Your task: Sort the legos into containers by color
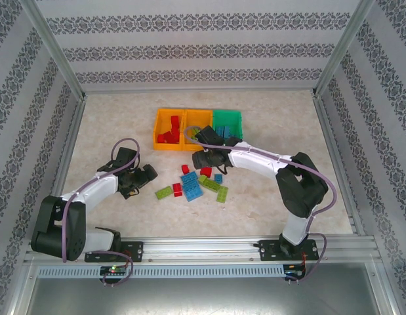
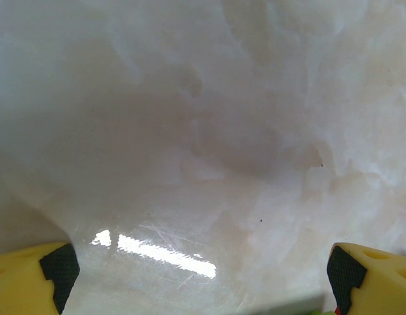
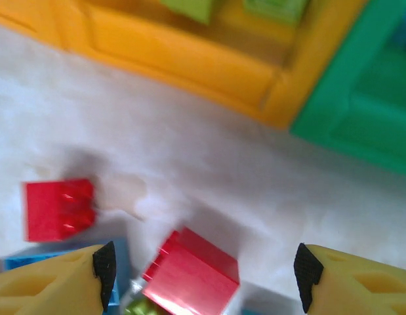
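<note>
Small red, lime green and light blue studded plastic bricks (image 1: 193,184) lie scattered on the marbled desk (image 1: 281,131), near of three joined plastic bins (image 1: 166,146), two orange, one green. The right fingers (image 3: 104,262) are spread over a red brick (image 3: 193,269); the left fingers (image 2: 58,269) are spread wide over bare desk.

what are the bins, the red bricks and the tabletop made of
Orange bin and green bin: likely moulded plastic, smooth, uniform colour, rounded edges. Red brick: hard glossy plastic, by its sharp edges and sheen. Tabletop: marble-patterned, glossy, with a bright glare and fine scratches; stone or laminate, can't tell.
</note>
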